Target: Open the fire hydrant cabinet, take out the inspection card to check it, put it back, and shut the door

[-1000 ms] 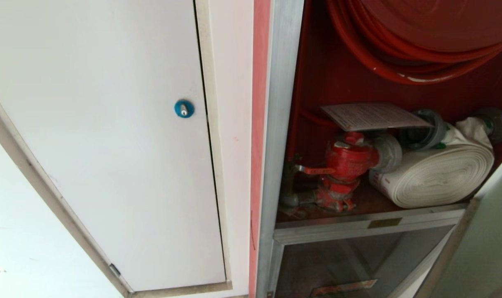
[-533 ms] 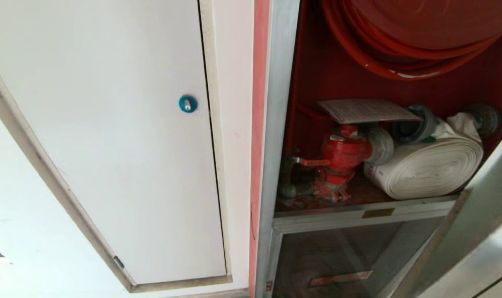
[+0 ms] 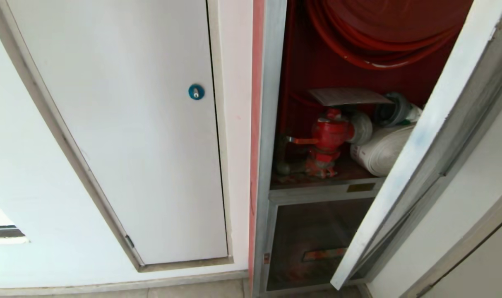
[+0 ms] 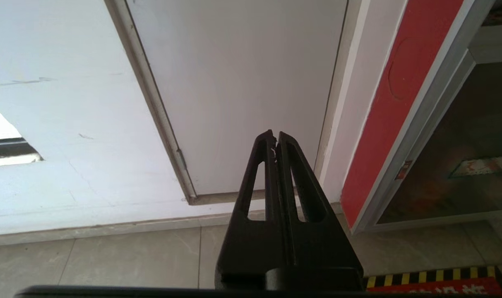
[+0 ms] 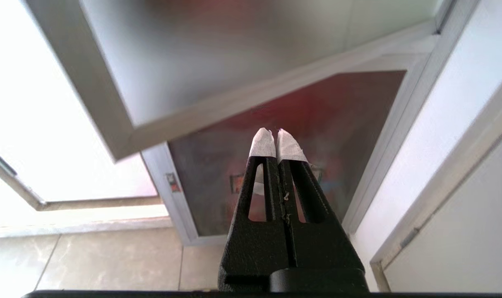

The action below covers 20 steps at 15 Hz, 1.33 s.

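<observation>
Cabinet [image 3: 271, 124] stands right of a white panel [image 3: 122, 124], its door [image 3: 420, 140] ajar across the right side; inside, the card [image 3: 346, 96] lies flat atop the red valve [image 3: 327, 136]. Left gripper [image 4: 275, 136] and right gripper [image 5: 274, 134] hang low, fingers pressed together, holding nothing.

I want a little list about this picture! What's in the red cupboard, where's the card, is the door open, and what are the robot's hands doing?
cabinet: aluminium-framed fire hydrant cabinet, red inside
door: aluminium-framed door, partly open
card: pale grey inspection card lying on top of the red valve
other contents: red hose reel, white rolled hose
left gripper: fingers shut, empty
right gripper: white-tipped fingers shut, empty
</observation>
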Motion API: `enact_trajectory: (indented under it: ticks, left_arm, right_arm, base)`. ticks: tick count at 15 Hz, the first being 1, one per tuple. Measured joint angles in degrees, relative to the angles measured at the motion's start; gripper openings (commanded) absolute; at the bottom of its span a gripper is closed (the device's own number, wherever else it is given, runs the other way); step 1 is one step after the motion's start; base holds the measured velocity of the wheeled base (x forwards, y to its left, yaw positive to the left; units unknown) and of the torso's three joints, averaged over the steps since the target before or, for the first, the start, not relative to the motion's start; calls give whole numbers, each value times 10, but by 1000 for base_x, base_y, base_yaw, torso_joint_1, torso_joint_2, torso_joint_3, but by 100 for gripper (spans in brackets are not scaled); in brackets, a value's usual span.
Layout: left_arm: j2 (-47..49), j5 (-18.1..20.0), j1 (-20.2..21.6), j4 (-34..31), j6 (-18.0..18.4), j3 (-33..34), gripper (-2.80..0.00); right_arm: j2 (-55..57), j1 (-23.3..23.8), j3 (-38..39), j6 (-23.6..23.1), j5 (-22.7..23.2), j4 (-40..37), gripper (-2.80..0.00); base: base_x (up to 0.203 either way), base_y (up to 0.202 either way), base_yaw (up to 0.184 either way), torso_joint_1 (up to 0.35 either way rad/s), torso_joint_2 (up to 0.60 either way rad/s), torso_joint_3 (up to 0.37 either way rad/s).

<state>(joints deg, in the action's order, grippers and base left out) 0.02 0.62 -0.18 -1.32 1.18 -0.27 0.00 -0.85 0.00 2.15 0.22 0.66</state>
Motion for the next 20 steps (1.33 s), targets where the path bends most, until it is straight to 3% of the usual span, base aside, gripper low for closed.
enact_trajectory:
  ticks: [11,20]
  left_arm:
    - [0,0,0,0,0,0,-280]
    - [0,0,0,0,0,0,-280]
  right_arm:
    - [0,0,0,-1,0,0,-280]
    - [0,0,0,-3,0,0,-280]
  base:
    - [-190,0,0,0,2,2]
    - [0,0,0,5,1,-2]
